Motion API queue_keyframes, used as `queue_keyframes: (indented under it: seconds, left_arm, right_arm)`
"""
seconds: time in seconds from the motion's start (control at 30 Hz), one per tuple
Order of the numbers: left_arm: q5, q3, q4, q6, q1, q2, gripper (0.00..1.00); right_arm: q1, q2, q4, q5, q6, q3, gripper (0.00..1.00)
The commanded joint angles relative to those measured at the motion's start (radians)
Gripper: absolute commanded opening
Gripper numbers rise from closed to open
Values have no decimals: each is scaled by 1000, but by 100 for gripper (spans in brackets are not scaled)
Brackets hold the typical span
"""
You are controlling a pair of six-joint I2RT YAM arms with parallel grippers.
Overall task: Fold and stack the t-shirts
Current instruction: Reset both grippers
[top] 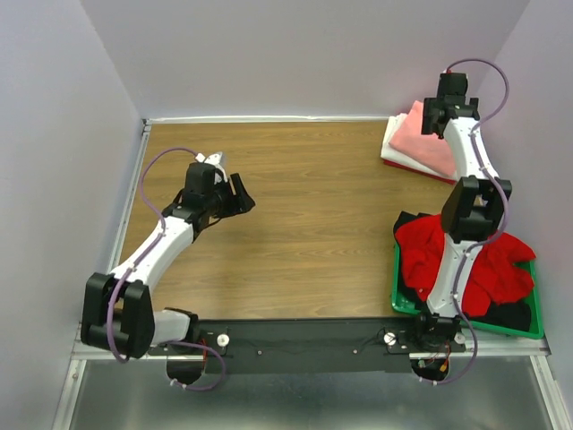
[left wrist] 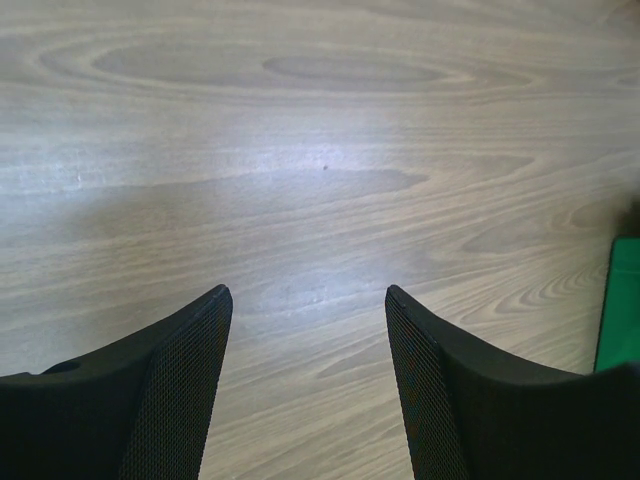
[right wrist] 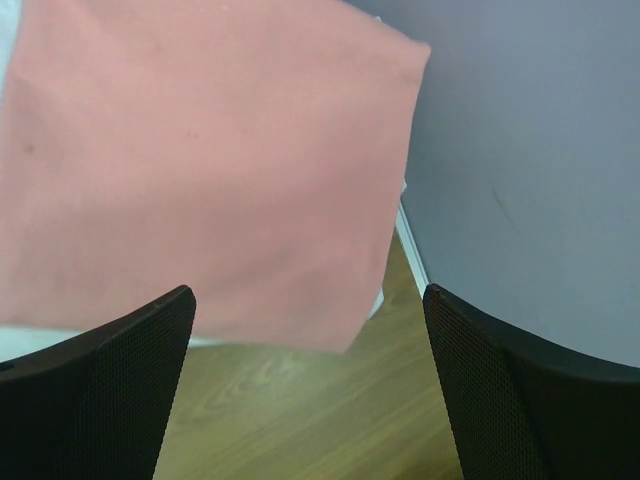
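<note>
At the back right corner lies a folded salmon-pink t-shirt point(top: 428, 143) on top of a folded white one point(top: 394, 141), with a thin red edge under them. My right gripper point(top: 434, 115) hovers over the stack's far side, open and holding nothing. In the right wrist view the pink shirt point(right wrist: 200, 160) fills the upper left, just beyond my right gripper point(right wrist: 308, 292). A crumpled bright red t-shirt point(top: 488, 264) and dark cloth point(top: 512, 313) lie in the crate. My left gripper point(top: 240, 195) stands open over bare wood at the left, empty point(left wrist: 309, 290).
The green crate point(top: 398, 305) sits at the near right, partly hidden by my right arm; its edge shows in the left wrist view point(left wrist: 622, 300). Lilac walls point(right wrist: 530, 150) close in behind and to the right of the stack. A metal rail point(top: 134, 193) runs along the table's left side.
</note>
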Motion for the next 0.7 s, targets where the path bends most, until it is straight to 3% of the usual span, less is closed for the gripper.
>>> queue_keyframes:
  seconds: [0.0, 0.47, 0.67]
  left_arm:
    - [-69, -25, 92, -28, 3, -106, 71]
    - [-281, -71, 144, -54, 3, -326, 71]
    - [-301, -89, 154, -31, 0, -366, 71]
  right_arm:
    - [21, -205, 80, -89, 68, -150, 100]
    - [138, -667, 173, -505, 247, -755, 100]
    - [159, -773, 186, -525, 307, -924, 100]
